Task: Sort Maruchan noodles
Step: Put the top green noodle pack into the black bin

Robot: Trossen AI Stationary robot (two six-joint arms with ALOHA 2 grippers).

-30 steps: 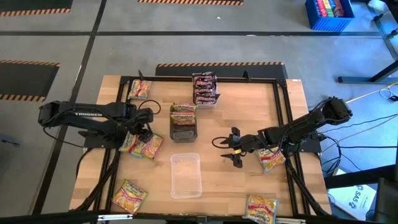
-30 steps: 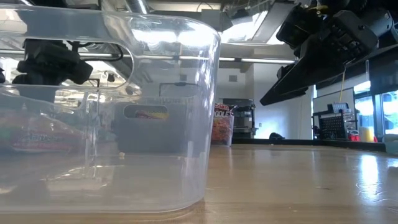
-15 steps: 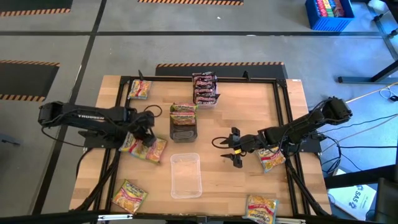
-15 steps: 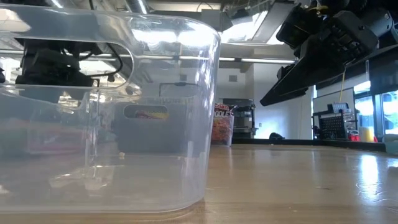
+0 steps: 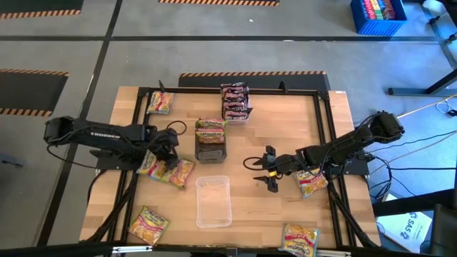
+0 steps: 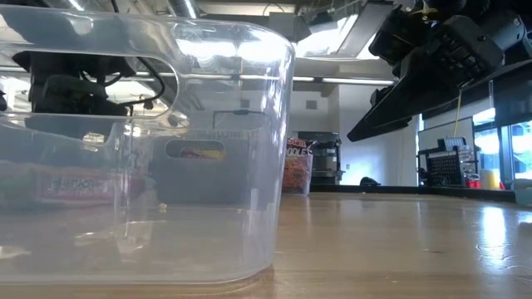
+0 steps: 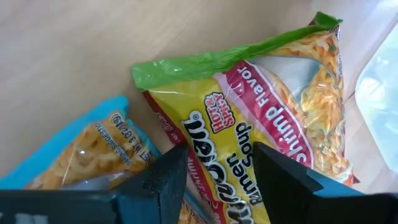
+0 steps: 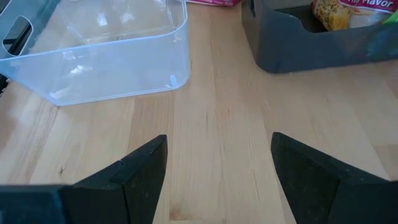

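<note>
My left gripper [image 5: 170, 153] is at the table's left side, closing on a yellow-pink noodle packet [image 5: 180, 171] printed "Shrimp Flavor" [image 7: 273, 118]. A second packet [image 5: 150, 165] with a blue edge [image 7: 74, 155] lies flat on the table just left of it. My right gripper [image 5: 263, 171] hovers open over bare wood right of centre, touching nothing; its fingers frame the table in the right wrist view [image 8: 217, 180]. Green-and-orange packets [image 5: 211, 128] sit in a dark grey bin [image 5: 211, 148]. Dark brown-red packets [image 5: 235, 101] stand near the far edge. My left gripper is closing to pinch the yellow-pink packet between its two fingers at one short end [image 7: 214, 186], coming from above and pointing down. The rest of the packet, with its green-sealed end [image 7: 205, 62], stretches away from the fingers toward the clear tray. Whether it is clear of the table cannot be told.
An empty clear tray [image 5: 213, 201] lies at the centre near side and fills the low view [image 6: 141, 149]. Loose packets lie at the far left [image 5: 160, 102], near left [image 5: 148, 225], near right [image 5: 300, 239] and under the right arm [image 5: 310, 182]. A black frame [image 5: 325, 128] borders the table.
My left gripper has shifted a little toward the table's right, and the yellow-pink packet has come with it. The packet now lies closer to the clear tray. My right arm has kept still.
</note>
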